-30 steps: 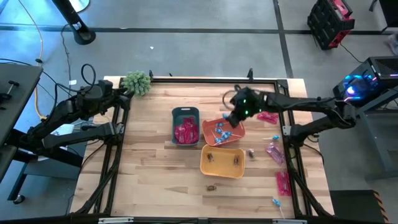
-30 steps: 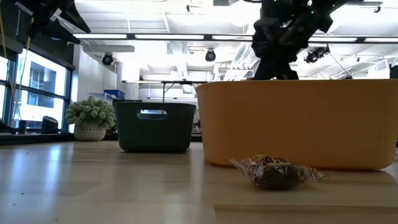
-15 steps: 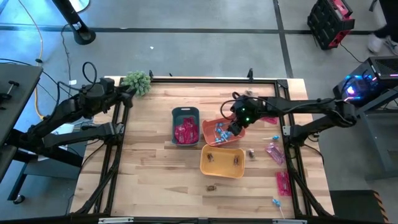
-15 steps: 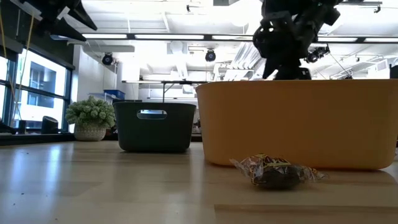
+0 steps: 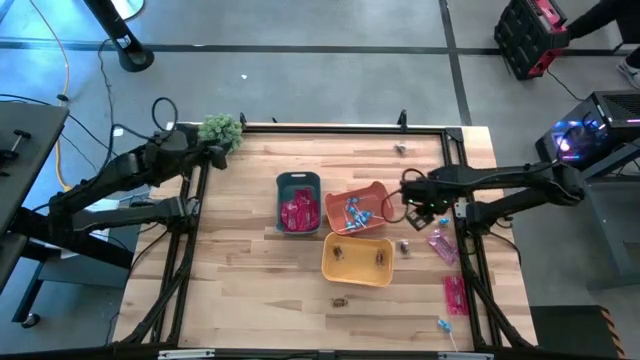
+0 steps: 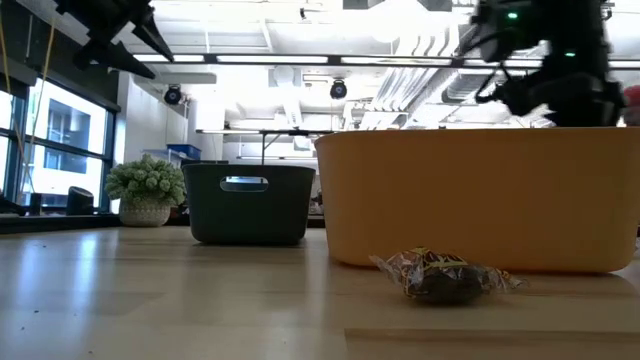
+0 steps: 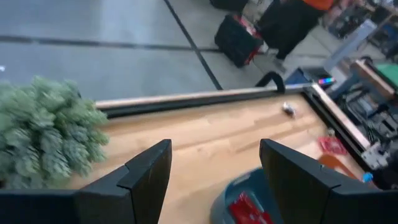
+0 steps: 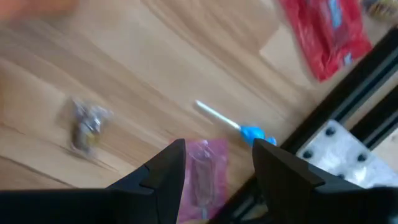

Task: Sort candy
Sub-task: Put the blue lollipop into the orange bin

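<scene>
Candy lies sorted in three bins: pink-red packets in the grey-blue bin [image 5: 298, 202], blue lollipops in the orange bin [image 5: 355, 208], brown pieces in the yellow bin [image 5: 357, 258]. Loose on the wood lie a pink packet [image 8: 202, 171], a blue lollipop [image 8: 252, 132], a brown piece [image 8: 84, 127] and a red packet [image 8: 326, 31]. My right gripper [image 5: 420, 210] [image 8: 217, 165] hangs open over them, pointing down, just right of the orange bin. My left gripper [image 5: 212, 155] [image 7: 214, 180] is open at the far left, beside the green plant ball [image 7: 43, 137].
More candy lies near the right edge: pink packets [image 5: 455, 293], a lollipop [image 5: 443, 325], and brown pieces [image 5: 400, 148] [image 5: 340, 298]. In the low view one brown piece [image 6: 440, 275] lies in front of the yellow bin [image 6: 470, 195]. A black frame rail [image 5: 465, 240] borders the table.
My right gripper has swung from above the orange bin toward the table's right edge and tipped over to point down at the loose candy. My left gripper has shifted a little toward the table's right, beside the plant ball.
</scene>
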Controlling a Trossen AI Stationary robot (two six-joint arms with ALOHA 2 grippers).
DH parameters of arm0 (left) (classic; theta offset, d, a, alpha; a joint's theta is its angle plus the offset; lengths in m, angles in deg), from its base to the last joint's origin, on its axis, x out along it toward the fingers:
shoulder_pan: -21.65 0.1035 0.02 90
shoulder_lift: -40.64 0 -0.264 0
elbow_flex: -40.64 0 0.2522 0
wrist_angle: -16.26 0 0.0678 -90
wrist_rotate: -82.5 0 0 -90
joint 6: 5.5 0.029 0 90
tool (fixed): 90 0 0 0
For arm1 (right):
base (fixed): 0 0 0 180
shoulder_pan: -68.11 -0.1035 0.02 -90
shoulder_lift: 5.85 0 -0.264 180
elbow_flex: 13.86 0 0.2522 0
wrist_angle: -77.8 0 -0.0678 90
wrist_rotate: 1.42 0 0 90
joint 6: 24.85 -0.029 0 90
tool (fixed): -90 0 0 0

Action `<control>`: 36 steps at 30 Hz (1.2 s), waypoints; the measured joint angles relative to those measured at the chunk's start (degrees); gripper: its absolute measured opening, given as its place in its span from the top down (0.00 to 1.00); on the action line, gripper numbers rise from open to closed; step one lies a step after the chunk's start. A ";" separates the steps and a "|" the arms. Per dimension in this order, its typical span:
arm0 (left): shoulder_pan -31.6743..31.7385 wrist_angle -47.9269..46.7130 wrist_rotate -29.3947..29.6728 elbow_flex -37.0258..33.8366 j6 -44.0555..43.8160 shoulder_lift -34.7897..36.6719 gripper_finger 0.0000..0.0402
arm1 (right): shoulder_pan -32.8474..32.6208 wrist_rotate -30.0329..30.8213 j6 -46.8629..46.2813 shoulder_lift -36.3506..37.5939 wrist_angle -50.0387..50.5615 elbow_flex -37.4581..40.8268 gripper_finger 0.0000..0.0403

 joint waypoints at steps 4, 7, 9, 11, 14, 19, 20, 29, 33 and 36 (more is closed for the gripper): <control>0.00 0.01 -4.01 0.00 -0.42 -2.91 0.41 | 0.24 -1.75 0.80 3.87 1.88 3.65 0.56; -0.03 -0.02 -5.72 0.00 1.85 -5.06 0.41 | 0.51 -1.93 3.52 3.91 -0.62 3.39 0.57; -0.06 0.02 -6.61 0.00 4.06 -6.17 0.41 | 0.51 -2.61 5.63 2.09 0.88 3.90 0.59; -0.04 0.29 -7.78 0.00 6.75 -7.08 0.41 | 0.51 -3.14 7.75 -0.37 -0.32 3.57 0.61; -0.05 1.18 -11.01 0.00 9.74 -7.62 0.41 | 0.48 -4.55 12.20 -6.21 0.34 3.75 0.64; -0.04 3.21 -16.24 0.00 14.17 -7.26 0.41 | 0.63 -1.94 20.03 -18.47 0.80 3.73 0.65; -0.04 3.19 -17.19 0.00 14.74 -7.05 0.41 | 0.85 -1.50 21.63 -21.15 0.85 3.73 0.65; -0.04 3.19 -20.45 0.00 16.06 -5.34 0.41 | 2.17 2.71 37.91 -41.31 -2.98 3.65 0.65; -0.04 3.53 -20.43 0.00 13.57 -4.62 0.41 | 2.79 1.93 38.91 -45.31 -3.25 3.53 0.65; -0.04 5.74 -20.42 0.00 12.48 -4.06 0.41 | 2.75 1.44 39.06 -45.50 -3.19 3.36 0.65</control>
